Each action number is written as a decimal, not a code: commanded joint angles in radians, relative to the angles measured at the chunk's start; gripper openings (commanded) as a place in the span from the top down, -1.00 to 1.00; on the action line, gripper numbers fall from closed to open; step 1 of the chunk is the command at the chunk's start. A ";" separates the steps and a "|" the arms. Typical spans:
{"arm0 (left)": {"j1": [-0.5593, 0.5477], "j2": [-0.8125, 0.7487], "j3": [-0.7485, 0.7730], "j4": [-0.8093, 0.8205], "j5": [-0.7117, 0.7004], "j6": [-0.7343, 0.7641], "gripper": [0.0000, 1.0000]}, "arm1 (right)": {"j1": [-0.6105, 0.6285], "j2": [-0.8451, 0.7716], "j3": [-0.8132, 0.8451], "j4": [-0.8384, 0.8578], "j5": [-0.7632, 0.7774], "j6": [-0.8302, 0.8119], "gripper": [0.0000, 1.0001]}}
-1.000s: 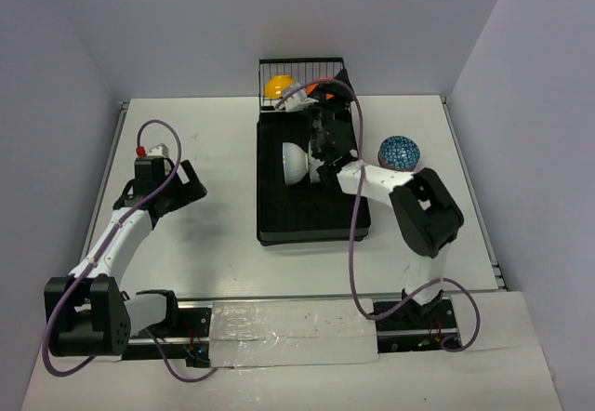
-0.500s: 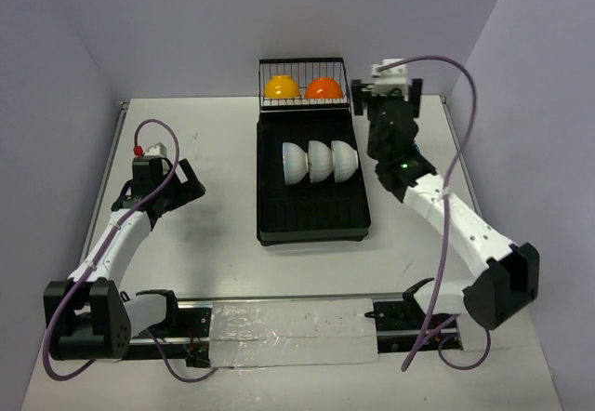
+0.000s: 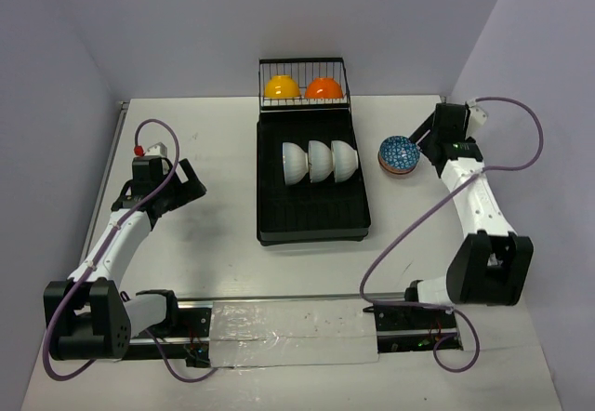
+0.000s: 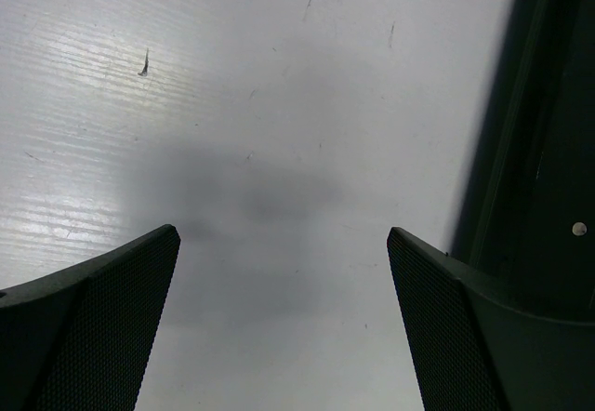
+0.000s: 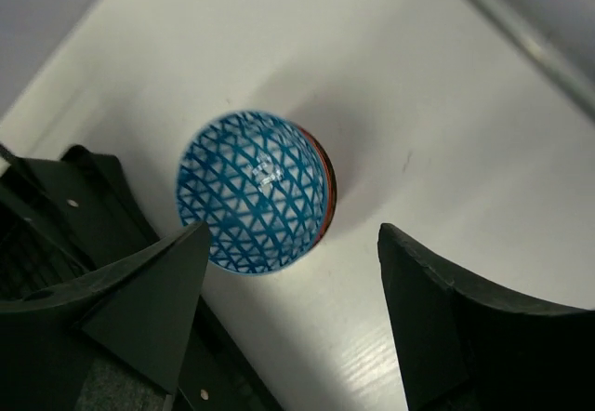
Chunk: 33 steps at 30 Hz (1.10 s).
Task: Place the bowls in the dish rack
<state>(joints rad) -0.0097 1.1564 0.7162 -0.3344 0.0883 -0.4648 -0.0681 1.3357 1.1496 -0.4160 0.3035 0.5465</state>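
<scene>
Lab test cell: plain walls (image 3: pixel 186 20), white table (image 3: pixel 223 262).

Top external: sits high behind the arm bases (image 3: pixel 279 323), looks down and forward, far enough to take in the whole table (image 3: pixel 204 151). Left wrist: hangs close over the table, faces down past own fingers (image 4: pixel 93 337), catches the dish rack (image 4: pixel 539 197) edge at right. Right wrist: close, faces down on the patterned bowl (image 5: pixel 256 192); shares bowl and rack corner with top view.
</scene>
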 commanded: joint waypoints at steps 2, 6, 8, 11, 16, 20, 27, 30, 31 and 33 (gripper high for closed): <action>0.005 -0.020 0.008 0.035 0.016 0.006 -0.99 | -0.047 0.101 0.033 -0.089 -0.122 0.165 -0.58; 0.007 -0.026 0.009 0.031 0.018 0.006 -0.99 | -0.073 0.173 0.056 -0.090 -0.100 0.184 -0.45; 0.005 -0.029 0.009 0.029 0.016 0.006 -0.98 | -0.081 0.212 0.059 -0.083 -0.073 0.184 -0.31; 0.007 -0.034 0.009 0.029 0.014 0.008 -0.99 | -0.090 0.264 0.081 -0.081 -0.075 0.167 -0.23; 0.005 -0.031 0.012 0.025 0.014 0.008 -0.99 | -0.090 0.318 0.102 -0.063 -0.069 0.148 -0.07; 0.005 -0.026 0.012 0.026 0.019 0.008 -0.98 | -0.090 0.341 0.094 -0.029 -0.075 0.122 0.06; 0.007 -0.021 0.014 0.028 0.022 0.005 -0.98 | -0.088 0.358 0.108 -0.003 -0.083 0.073 0.31; 0.007 -0.018 0.014 0.025 0.016 0.006 -0.98 | -0.088 0.358 0.107 0.006 -0.083 0.053 0.36; 0.007 -0.017 0.015 0.024 0.013 0.005 -0.98 | -0.088 0.359 0.105 0.006 -0.083 0.049 0.40; 0.007 -0.015 0.017 0.021 0.007 0.008 -0.98 | -0.088 0.362 0.102 0.008 -0.079 0.038 0.41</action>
<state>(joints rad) -0.0097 1.1488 0.7162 -0.3340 0.0898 -0.4648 -0.1513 1.6913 1.2121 -0.4431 0.1978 0.6170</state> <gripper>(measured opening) 0.991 0.298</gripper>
